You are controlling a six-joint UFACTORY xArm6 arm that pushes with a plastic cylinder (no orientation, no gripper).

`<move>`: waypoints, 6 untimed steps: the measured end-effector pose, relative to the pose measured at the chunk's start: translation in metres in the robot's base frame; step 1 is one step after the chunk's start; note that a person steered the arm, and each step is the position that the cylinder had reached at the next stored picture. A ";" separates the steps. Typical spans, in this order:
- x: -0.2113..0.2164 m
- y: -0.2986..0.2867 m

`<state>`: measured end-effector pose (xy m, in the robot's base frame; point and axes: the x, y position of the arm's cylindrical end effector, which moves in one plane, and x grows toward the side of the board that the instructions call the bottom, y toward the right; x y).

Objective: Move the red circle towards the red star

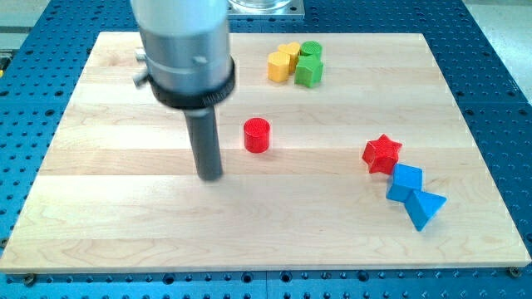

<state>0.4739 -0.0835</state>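
Observation:
The red circle [257, 134], a short cylinder, stands near the middle of the wooden board [125, 224]. The red star [381, 154] lies to the view's right of it and slightly lower, well apart. My tip [211, 176] rests on the board to the view's left of the red circle and a little below it, with a small gap between them. The rod rises from the tip into a large grey housing at the view's top left.
A blue cube [406, 182] and a blue triangle [425, 208] sit just below the red star, at its right. Two yellow blocks [283, 63], a green circle [311, 49] and a green block [309, 71] cluster at the view's top.

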 end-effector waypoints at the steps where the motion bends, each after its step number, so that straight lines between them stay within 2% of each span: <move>1: -0.045 0.012; 2: -0.023 0.082; 3: 0.021 0.146; 5: -0.030 0.151; 6: -0.012 0.197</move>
